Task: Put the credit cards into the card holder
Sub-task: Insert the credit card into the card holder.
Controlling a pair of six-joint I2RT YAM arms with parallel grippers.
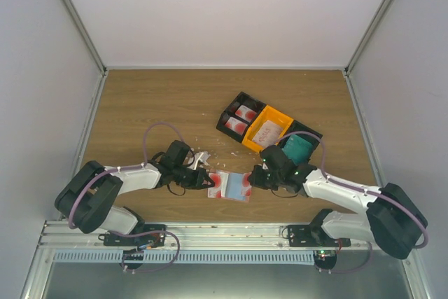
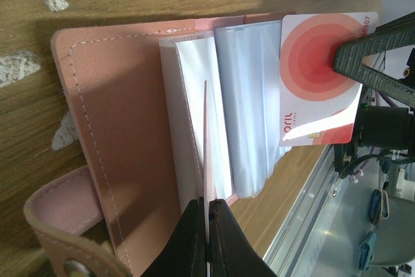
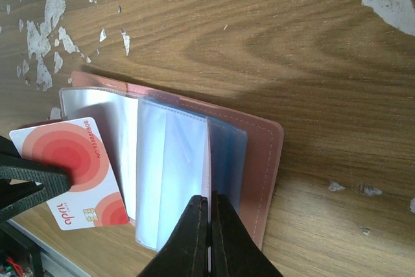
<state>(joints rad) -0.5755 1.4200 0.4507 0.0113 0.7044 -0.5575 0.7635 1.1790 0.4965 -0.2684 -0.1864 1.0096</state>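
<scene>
Pinching credit cards (image 2: 311,89) at open card holder (image 2: 110,128)

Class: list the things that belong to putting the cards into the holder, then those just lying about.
Job: card holder; red-and-white cards; black bins holding spares.
Lying about: white crumbs; orange bin.
</scene>
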